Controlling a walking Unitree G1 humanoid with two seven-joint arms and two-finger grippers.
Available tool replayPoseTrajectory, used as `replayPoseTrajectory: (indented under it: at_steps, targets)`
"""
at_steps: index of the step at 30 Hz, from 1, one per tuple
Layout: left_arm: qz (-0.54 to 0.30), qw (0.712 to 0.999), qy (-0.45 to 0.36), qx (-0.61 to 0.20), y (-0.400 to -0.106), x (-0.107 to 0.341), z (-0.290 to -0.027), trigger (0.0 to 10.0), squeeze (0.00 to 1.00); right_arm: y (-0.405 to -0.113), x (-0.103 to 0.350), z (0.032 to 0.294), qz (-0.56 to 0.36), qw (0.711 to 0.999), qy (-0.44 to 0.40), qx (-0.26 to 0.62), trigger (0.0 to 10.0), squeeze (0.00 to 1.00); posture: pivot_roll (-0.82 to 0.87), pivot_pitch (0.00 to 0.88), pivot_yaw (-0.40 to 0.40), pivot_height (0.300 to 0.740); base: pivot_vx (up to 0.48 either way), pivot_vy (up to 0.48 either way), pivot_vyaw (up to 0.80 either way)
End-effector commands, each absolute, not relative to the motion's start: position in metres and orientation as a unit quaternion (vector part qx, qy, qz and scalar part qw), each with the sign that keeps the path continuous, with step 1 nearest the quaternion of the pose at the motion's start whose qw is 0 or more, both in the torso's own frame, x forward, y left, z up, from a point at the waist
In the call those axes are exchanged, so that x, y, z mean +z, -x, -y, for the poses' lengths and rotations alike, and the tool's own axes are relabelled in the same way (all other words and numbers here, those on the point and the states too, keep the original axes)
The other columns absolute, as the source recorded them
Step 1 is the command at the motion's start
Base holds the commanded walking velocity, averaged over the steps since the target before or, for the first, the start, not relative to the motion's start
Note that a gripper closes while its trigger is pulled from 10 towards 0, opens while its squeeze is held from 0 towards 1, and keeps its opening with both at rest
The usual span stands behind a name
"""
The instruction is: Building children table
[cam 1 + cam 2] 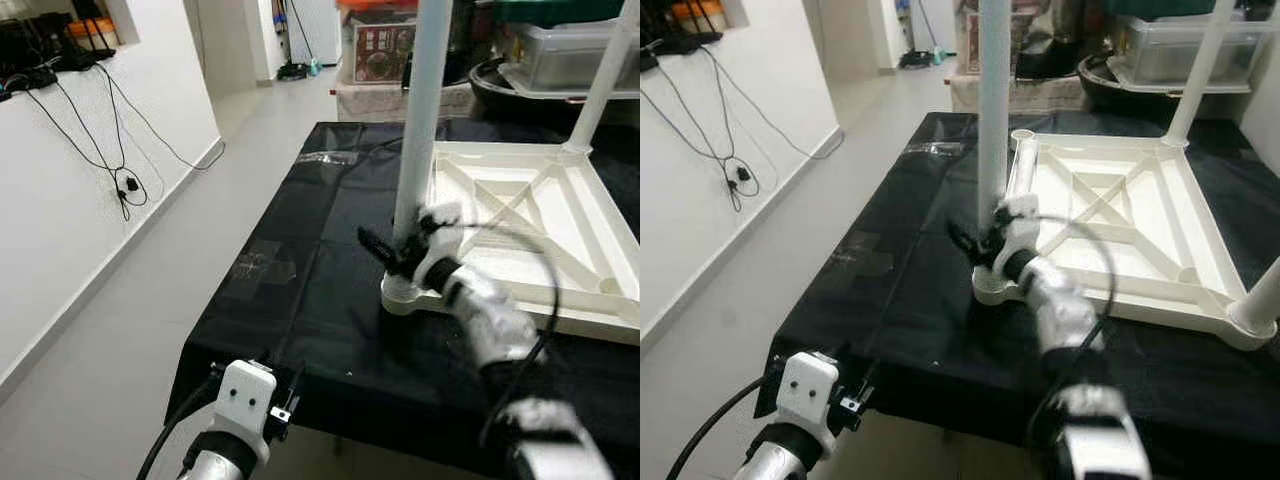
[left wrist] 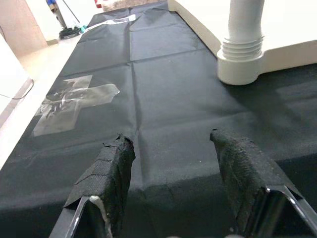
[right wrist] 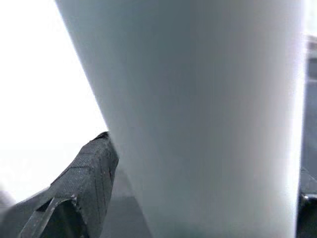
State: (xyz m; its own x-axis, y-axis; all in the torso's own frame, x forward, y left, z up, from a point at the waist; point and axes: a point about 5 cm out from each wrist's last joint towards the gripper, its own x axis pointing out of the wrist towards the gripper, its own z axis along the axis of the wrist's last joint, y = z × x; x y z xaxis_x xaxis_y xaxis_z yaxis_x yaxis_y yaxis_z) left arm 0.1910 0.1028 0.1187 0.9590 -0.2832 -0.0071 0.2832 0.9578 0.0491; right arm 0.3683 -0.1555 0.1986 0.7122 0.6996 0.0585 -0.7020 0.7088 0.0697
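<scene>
A white children's table (image 1: 520, 215) lies upside down on a black-covered work table (image 1: 300, 300). A white leg (image 1: 420, 120) stands upright in its near left corner socket (image 2: 242, 54). My right gripper (image 1: 398, 245) is shut on this leg just above the socket, one black finger (image 3: 84, 183) pressed to its side. Another leg (image 1: 605, 80) stands at the far corner, and a third (image 1: 1265, 295) at the near right. My left gripper (image 2: 171, 144) hovers open over the black cloth near the work table's front edge, with nothing between its fingers.
A clear tape patch (image 1: 262, 265) sticks to the cloth left of the leg. A white wall with hanging cables (image 1: 110, 160) runs along the left, with open floor (image 1: 150, 330) between it and the work table. Boxes and a plastic tub (image 1: 570, 45) stand behind.
</scene>
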Motion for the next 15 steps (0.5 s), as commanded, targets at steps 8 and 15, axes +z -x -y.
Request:
replayPoseTrajectory:
  at_steps: [8, 15]
  targets:
    - [-0.005, 0.989, -0.029, -0.143, -0.190, 0.114, -0.103, 10.0, 0.00, -0.360, 0.189, 0.121, -0.065, 0.791, -0.027, 0.608, 10.0, 0.00, 0.02, 0.021, 0.031, 0.740, 0.000, 0.000, 0.00]
    - [-0.006, 0.989, -0.029, -0.143, -0.189, 0.113, -0.103, 10.0, 0.00, -0.360, 0.196, 0.110, -0.062, 0.755, -0.028, 0.652, 10.0, 0.00, 0.03, 0.015, 0.023, 0.740, 0.000, 0.000, 0.00]
